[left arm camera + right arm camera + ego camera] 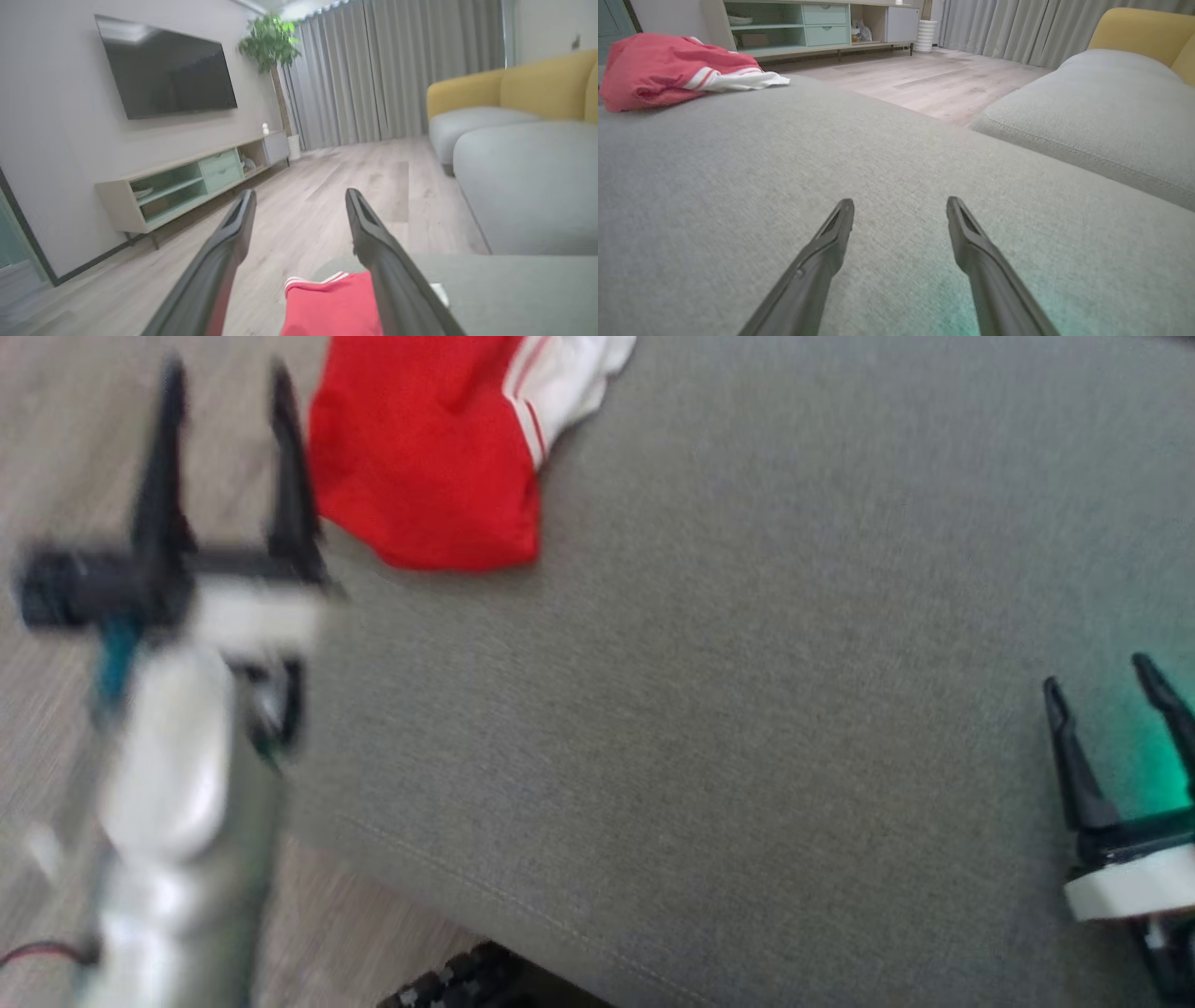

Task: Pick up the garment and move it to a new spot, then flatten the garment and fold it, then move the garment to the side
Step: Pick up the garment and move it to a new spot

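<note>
We see the red-and-white garment (429,457) lying crumpled at eleven o'clock on the grey cushion (747,709). Our left gripper (227,373) hovers just beside it at ten o'clock, fingers apart and empty; the right gripper (1099,674), equally spread, sits at four o'clock.

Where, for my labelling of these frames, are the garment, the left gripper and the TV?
garment (429,457): head view, on its red part.
left gripper (226,378): head view, midway between its open fingertips.
TV (166,65): left wrist view, middle of the dark screen.
</note>
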Tool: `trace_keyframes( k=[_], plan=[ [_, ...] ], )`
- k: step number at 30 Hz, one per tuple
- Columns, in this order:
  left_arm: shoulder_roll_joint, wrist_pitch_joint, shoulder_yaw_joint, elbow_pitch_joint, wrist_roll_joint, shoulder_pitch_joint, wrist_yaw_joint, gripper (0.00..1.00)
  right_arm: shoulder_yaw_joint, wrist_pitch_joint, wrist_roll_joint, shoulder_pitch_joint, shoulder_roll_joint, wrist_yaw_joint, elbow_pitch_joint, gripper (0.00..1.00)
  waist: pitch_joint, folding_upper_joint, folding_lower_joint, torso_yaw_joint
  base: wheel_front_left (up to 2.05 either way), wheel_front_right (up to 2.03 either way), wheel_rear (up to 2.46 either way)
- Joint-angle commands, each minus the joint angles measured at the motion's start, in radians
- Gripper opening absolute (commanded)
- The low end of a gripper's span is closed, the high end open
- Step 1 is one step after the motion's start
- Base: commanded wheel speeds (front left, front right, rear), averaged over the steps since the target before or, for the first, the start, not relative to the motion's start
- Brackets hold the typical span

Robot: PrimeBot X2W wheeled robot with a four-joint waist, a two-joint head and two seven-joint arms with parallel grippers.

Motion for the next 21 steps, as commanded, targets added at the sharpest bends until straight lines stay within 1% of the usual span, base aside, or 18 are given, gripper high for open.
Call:
trace_keyframes(
  k=[1, 5, 7, 9, 12, 16, 18, 19, 20, 21],
  plan=[
    [0.06, 0.021, 0.05, 0.017, 0.006, -0.07, -0.005, 1.0, 0.013, -0.011, -0.008, -0.016, -0.032, -0.001, -0.037, 1.0, 0.082, 0.0, -0.0004, -0.04, 0.0, 0.0, 0.0],
    [0.138, 0.18, 0.091, 0.281, -0.03, -0.325, -0.036, 1.0, 0.012, -0.011, -0.017, -0.043, -0.082, -0.001, -0.07, 1.0, 0.164, 0.0, -0.0004, -0.105, 0.0, 0.0, 0.0],
    [0.185, 0.247, 0.101, 0.399, -0.037, -0.418, -0.051, 1.0, 0.012, -0.011, -0.021, -0.061, -0.098, -0.001, -0.084, 1.0, 0.2, 0.0, -0.0004, -0.14, 0.0, 0.0, 0.0],
    [0.216, 0.31, 0.119, 0.512, -0.062, -0.487, -0.067, 1.0, 0.015, -0.011, -0.023, -0.075, -0.107, -0.001, -0.094, 1.0, 0.229, 0.0, -0.0004, -0.172, 0.0, 0.0, 0.0],
    [0.248, 0.389, 0.154, 0.653, -0.117, -0.558, -0.09, 1.0, 0.02, -0.011, -0.027, -0.089, -0.11, -0.001, -0.108, 1.0, 0.268, 0.0, -0.0004, -0.214, 0.0, 0.0, 0.0],
    [0.276, 0.467, 0.154, 0.789, -0.139, -0.587, -0.106, 1.0, 0.015, -0.011, -0.034, -0.105, -0.1, -0.001, -0.125, 1.0, 0.309, 0.0, -0.0004, -0.255, 0.0, 0.0, 0.0],
    [0.284, 0.48, 0.155, 0.832, -0.152, -0.589, -0.113, 1.0, 0.002, -0.011, -0.036, -0.112, -0.089, -0.001, -0.133, 1.0, 0.326, 0.0, -0.0004, -0.266, 0.0, 0.0, 0.0],
    [0.289, 0.464, 0.15, 0.84, -0.15, -0.59, -0.115, 1.0, -0.001, -0.011, -0.038, -0.115, -0.085, -0.001, -0.137, 1.0, 0.333, 0.0, -0.0004, -0.269, 0.0, 0.0, 0.0],
    [0.291, 0.44, 0.143, 0.843, -0.148, -0.591, -0.118, 0.4, -0.004, -0.011, -0.04, -0.117, -0.082, -0.001, -0.139, 1.0, 0.335, 0.0, -0.0004, -0.272, 0.0, 0.0, 0.0],
    [0.292, 0.414, 0.138, 0.843, -0.15, -0.593, -0.122, 0.0, -0.004, -0.011, -0.042, -0.119, -0.078, -0.001, -0.139, 1.0, 0.335, 0.0, -0.0004, -0.275, 0.0, 0.0, 0.0]
  ],
)
